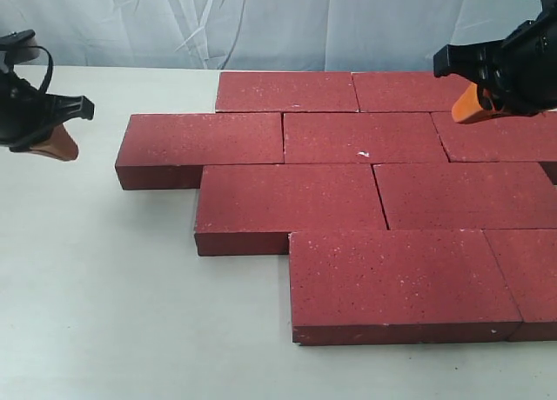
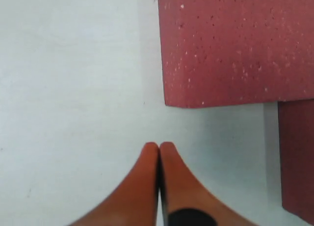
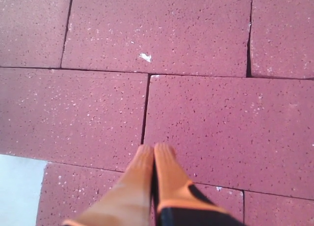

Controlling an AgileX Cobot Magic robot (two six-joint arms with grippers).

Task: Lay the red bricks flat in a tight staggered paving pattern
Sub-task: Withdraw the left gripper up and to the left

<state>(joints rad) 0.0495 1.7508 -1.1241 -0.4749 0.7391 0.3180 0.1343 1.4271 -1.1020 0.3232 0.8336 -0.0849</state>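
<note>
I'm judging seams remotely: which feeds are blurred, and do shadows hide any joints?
Exterior view: sharp, evenly lit; the red bricks cast only soft shadows onto the table. Left wrist view: soft, left gripper out of focus. Right wrist view: joints and white chip crisp, right gripper blurred.

The left gripper [image 2: 159, 146] hangs over bare pale counter [image 2: 73, 88], its two orange fingers [image 2: 142, 186] pressed together along their length with only a thin dark seam between them, holding nothing. Just beyond the fingertips, not touching them, lies the corner of a dark red brick [image 2: 235, 44], flat and flecked with pale speckles. A second red brick [image 2: 297, 157] lies beside it, the two meeting edge to edge.
</note>
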